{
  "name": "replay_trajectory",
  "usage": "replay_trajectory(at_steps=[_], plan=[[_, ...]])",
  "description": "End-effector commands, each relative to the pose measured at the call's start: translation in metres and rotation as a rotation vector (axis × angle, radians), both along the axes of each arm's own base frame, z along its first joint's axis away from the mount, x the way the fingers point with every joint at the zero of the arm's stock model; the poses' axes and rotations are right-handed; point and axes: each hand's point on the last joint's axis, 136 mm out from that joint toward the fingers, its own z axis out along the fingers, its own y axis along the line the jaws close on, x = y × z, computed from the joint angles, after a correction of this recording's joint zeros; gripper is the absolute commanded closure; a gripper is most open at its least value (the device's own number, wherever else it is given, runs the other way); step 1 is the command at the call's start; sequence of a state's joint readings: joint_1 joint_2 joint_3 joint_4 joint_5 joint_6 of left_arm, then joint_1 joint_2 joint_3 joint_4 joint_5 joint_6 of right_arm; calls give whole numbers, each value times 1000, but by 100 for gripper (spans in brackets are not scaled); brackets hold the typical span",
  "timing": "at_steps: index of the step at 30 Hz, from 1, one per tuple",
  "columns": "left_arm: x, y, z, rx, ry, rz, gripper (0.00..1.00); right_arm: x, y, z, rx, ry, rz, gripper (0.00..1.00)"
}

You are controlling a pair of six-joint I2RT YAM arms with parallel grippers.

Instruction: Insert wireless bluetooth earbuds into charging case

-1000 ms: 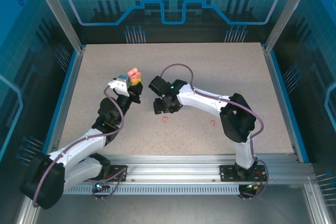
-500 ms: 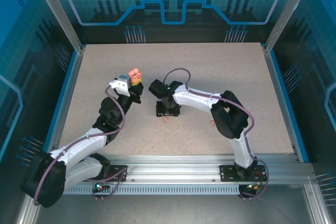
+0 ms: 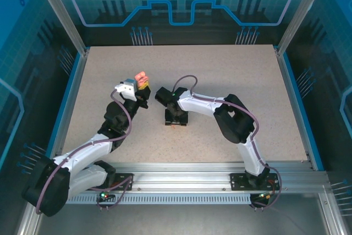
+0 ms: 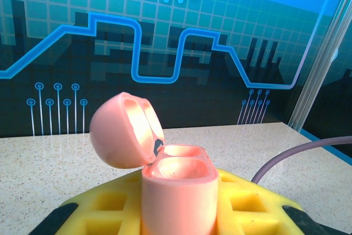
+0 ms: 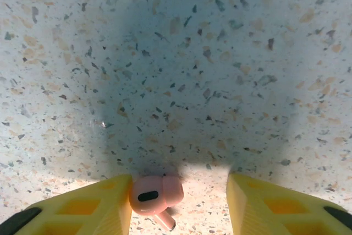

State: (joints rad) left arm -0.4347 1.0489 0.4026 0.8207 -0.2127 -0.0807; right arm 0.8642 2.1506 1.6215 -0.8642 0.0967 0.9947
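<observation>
Left claw point(image 3: 142, 85) clamps the open-lidded pink case point(image 4: 179, 191). Right claw point(image 5: 179, 202), fingers cropped, stands half-open astride a pink earbud point(image 5: 155, 193), which is apparently touching one finger, on the worktop point(image 5: 181, 70).

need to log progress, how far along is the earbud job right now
Done: the left gripper holds the case upright with its lid open. Its sockets look empty. In hand: the right gripper is low over the table, jaws open either side of one pink earbud, not yet gripped. Left: close on it, lift it and seat it in the case.
</observation>
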Motion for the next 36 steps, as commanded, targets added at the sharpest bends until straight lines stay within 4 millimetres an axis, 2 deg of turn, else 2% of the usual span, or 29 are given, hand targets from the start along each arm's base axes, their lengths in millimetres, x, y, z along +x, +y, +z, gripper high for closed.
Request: replay_trajectory(at_steps=[1,19,28,36], plan=[[0,2,16,-42,-52,-1,100,-2,3,-2,-18,16,-13,52],[-1,3,16,-42,-58,1,100,-2,10,-8,-34,33,-23,57],[-1,3,14,-41,-58,4,100,-4,14,-8,-36,33,-17,65],[-1,3,15,-44,-59,4,100,-5,15,-8,-40,28,-11,67]])
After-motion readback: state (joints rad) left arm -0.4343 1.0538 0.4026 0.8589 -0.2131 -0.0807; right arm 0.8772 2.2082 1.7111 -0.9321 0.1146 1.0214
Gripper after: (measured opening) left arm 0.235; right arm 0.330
